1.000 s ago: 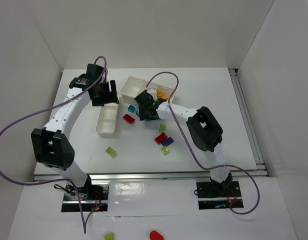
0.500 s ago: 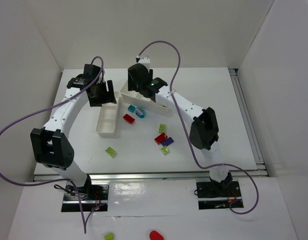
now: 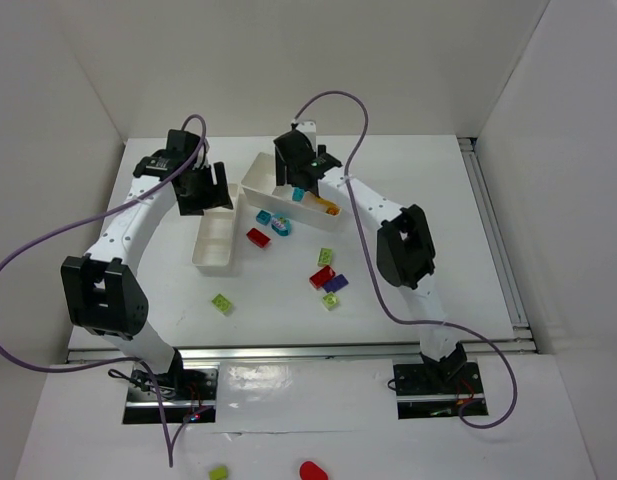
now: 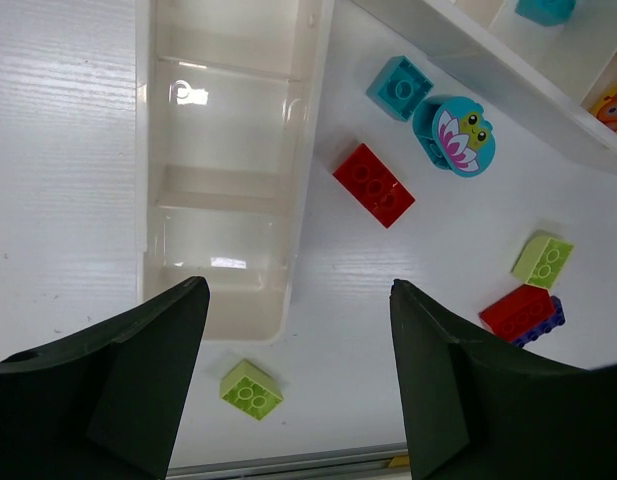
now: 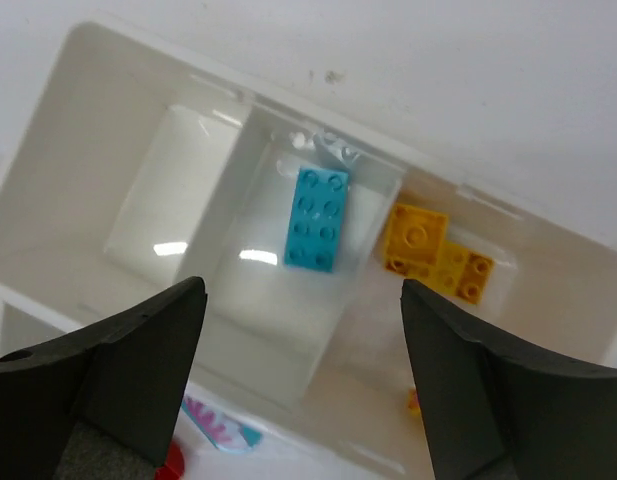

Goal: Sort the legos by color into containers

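Right jaws: apart, holding nothing, hanging over the wider tray (image 5: pixel 138 70). Cyan brick (image 5: pixel 319 218) lies flat in the middle compartment, below the gap between them, touching neither. Orange-yellow bricks (image 5: pixel 435 255) sit one compartment over, toward my right-hand jaw. I judge this cyan drop finished.

Left jaws: apart too, empty, over the near end of the narrower tray (image 4: pixel 304 160). Lime green brick (image 4: pixel 251 388) lies on the tabletop (image 4: pixel 68 200) between them. Red brick (image 4: pixel 374 184) and small cyan brick (image 4: pixel 399 88) lie ahead.

Next, my guess: lift the right jaws clear and fetch the small cyan brick. That calls for a square approach, avoiding the round printed piece (image 4: pixel 458 135) close beside it.
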`<state>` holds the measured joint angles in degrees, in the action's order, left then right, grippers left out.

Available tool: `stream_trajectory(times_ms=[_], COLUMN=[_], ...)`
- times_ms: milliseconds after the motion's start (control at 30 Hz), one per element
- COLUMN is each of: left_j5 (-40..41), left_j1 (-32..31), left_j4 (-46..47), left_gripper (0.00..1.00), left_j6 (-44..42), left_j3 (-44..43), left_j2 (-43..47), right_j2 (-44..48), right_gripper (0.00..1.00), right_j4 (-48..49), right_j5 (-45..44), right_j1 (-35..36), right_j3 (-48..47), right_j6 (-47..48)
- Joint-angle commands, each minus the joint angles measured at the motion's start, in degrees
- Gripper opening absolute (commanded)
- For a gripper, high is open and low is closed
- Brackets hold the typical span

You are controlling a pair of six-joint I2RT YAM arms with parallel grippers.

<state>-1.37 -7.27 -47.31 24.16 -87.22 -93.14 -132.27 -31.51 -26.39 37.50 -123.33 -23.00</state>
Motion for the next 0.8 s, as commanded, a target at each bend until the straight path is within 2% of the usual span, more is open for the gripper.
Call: stream_trajectory(times_ms=[0, 33, 67, 133, 167, 300, 367, 467, 767], left_j5=[-0.39, -0.39, -0.39, -0.39, -0.39, -0.39, -0.39, -1.09, -1.62], left_j1=[0.32, 0.32, 0.85, 0.85, 0.85, 0.85, 0.85, 0.85, 0.85], left_j4=[0.64, 0.64, 0.64, 0.64, 0.64, 0.64, 0.64, 0.64, 1.17], left_gripper=[0.82, 0.82, 0.82, 0.82, 0.82, 0.82, 0.82, 0.82, 0.82], left_j6=[-0.08, -0.08, -0.08, -0.08, -0.08, -0.08, -0.08, 0.45, 0.97], left_j3=[0.12, 0.12, 0.12, 0.12, 0.12, 0.12, 0.12, 0.12, 0.73], left_j2=[1.12, 1.12, 0.60, 0.59, 0.59, 0.59, 0.59, 0.59, 0.59], right_j2=[11.57, 13.59, 15.62, 20.81, 22.13, 25.13, 24.52, 21.10, 8.89], right_gripper=[0.82, 0.79, 0.73, 0.68, 0.66, 0.61, 0.61, 0.69, 0.84], right_j4=[2.41, 4.16, 5.04, 7.85, 8.73, 11.29, 11.81, 12.35, 11.39], right_j5=[0.11, 0.90, 1.51, 4.85, 5.73, 10.13, 10.92, 11.01, 11.01], right_j1=[2.40, 3.02, 4.50, 5.92, 7.23, 8.47, 9.17, 9.17, 8.12], right_j3=[7.81, 14.28, 17.39, 23.63, 29.66, 39.82, 41.23, 40.72, 28.77], right_j6=[0.42, 0.42, 0.42, -0.19, -0.20, -3.01, -4.24, -4.24, 1.29])
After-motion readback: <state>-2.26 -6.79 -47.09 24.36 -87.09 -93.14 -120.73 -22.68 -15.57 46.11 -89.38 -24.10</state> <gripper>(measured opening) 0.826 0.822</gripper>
